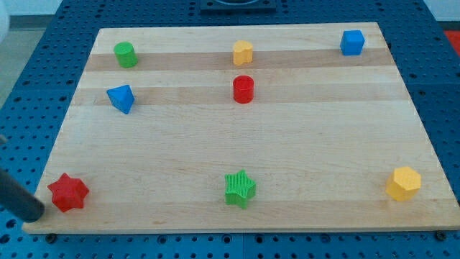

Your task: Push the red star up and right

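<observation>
The red star lies near the bottom left corner of the wooden board. My rod comes in from the view's left edge, and my tip rests just left of and below the red star, a short gap apart from it.
A green star lies at bottom centre and a yellow hexagonal block at bottom right. A blue triangular block and a green cylinder lie at upper left. A red cylinder, a yellow block and a blue cube lie along the top.
</observation>
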